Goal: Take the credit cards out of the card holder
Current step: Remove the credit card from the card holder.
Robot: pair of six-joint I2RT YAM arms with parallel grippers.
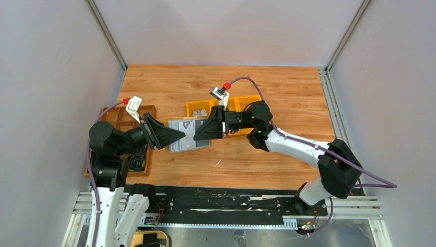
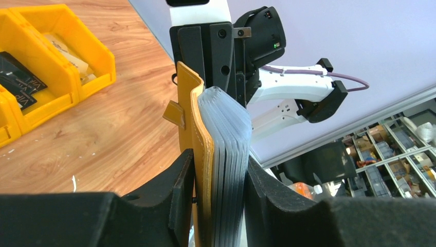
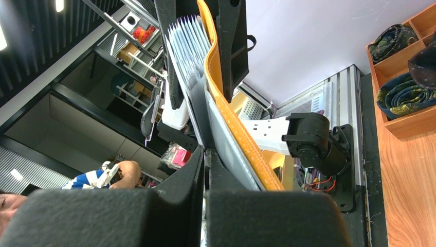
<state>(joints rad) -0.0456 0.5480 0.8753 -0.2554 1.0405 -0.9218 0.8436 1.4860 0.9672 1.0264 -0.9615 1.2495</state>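
The card holder hangs open above the table between both grippers, its mustard-yellow cover beside a fan of grey sleeves. My left gripper is shut on the cover and the whole stack of sleeves at one end. At the opposite end my right gripper is shut, pinching a thin grey leaf of the holder. Whether a credit card is in that pinch I cannot tell. Dark cards lie in a yellow bin. In the top view the left gripper and right gripper almost meet.
Three yellow bins stand behind the right gripper. A brown compartment tray holding rolled ties sits at the left edge under the left arm. The enclosure's walls close in the table at the back and sides.
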